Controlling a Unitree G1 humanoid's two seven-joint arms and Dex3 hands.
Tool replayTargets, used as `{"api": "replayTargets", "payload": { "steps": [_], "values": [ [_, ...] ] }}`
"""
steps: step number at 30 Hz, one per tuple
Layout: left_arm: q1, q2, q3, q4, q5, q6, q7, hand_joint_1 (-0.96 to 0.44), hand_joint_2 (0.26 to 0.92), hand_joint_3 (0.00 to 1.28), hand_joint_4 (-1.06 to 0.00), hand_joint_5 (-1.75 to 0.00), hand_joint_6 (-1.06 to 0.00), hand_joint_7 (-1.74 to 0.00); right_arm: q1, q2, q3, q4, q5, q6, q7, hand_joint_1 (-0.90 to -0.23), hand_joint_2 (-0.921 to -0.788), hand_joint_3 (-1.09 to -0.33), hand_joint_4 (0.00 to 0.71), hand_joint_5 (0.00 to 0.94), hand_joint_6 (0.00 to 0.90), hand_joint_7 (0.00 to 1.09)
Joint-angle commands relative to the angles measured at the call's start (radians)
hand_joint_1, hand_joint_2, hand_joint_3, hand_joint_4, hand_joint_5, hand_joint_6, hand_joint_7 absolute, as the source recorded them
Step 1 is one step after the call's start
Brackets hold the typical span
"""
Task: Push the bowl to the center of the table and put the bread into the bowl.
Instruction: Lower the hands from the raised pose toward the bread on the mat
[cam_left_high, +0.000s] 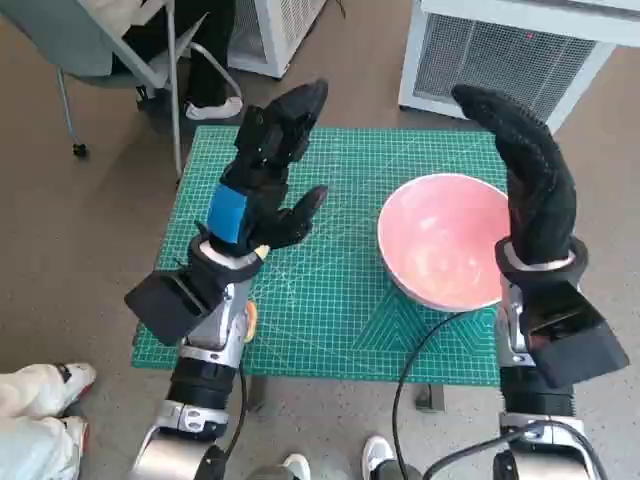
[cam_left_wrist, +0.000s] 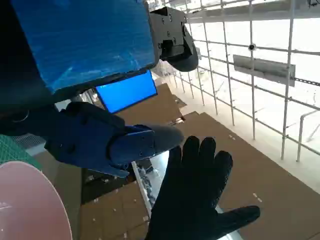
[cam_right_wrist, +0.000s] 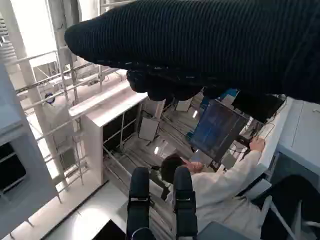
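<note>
The pink bowl (cam_left_high: 440, 240) stands empty on the right half of the green mat (cam_left_high: 330, 310); its rim (cam_left_wrist: 25, 205) also shows in the left wrist view. My left hand (cam_left_high: 265, 170) is raised over the mat's left half with its fingers (cam_left_wrist: 115, 140) spread and nothing in them. My gloved right hand (cam_left_high: 530, 180) is held upright at the bowl's right edge, holding nothing; the glove (cam_left_wrist: 200, 200) shows in the left wrist view too. A small tan-orange piece (cam_left_high: 250, 320) peeks out beside my left forearm near the mat's front edge; it may be the bread, mostly hidden.
A chair (cam_left_high: 130, 50) with a person's legs stands beyond the table's far left corner. White slatted units (cam_left_high: 510, 50) stand behind the table. A person's shoe (cam_left_high: 60, 385) is at the lower left. A black cable (cam_left_high: 410, 370) hangs off the front edge.
</note>
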Motion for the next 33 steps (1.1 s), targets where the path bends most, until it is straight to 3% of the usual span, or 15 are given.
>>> {"api": "replayTargets", "payload": {
  "steps": [1, 22, 28, 33],
  "values": [
    [0.008, 0.001, 0.001, -0.009, -0.006, 0.004, -0.002, -0.45, 0.921, 0.49, -0.20, -0.02, 0.00, -0.74, 0.020, 0.007, -0.002, 0.006, 0.013, 0.007, 0.008, -0.558, -0.921, -0.782, 0.217, 0.002, 0.001, 0.54],
    [0.004, 0.002, 0.007, 0.002, -0.006, 0.001, -0.003, -0.45, 0.921, 0.47, -0.20, -0.02, 0.00, -0.74, 0.020, -0.008, -0.014, 0.033, -0.001, -0.014, 0.001, -0.562, -0.921, -0.783, 0.217, 0.001, 0.000, 0.54],
    [0.007, 0.004, 0.010, -0.001, -0.014, 0.006, -0.008, -0.44, 0.921, 0.46, -0.20, -0.02, 0.00, -0.75, 0.022, -0.045, -0.049, 0.088, -0.003, -0.048, -0.003, -0.564, -0.921, -0.791, 0.207, 0.000, -0.001, 0.54],
    [0.015, 0.007, 0.013, -0.016, -0.027, 0.021, -0.017, -0.43, 0.921, 0.44, -0.20, -0.02, 0.00, -0.76, 0.025, -0.085, -0.106, 0.177, -0.014, -0.054, -0.045, -0.564, -0.921, -0.809, 0.195, 0.000, -0.001, 0.53]
  ]
}}
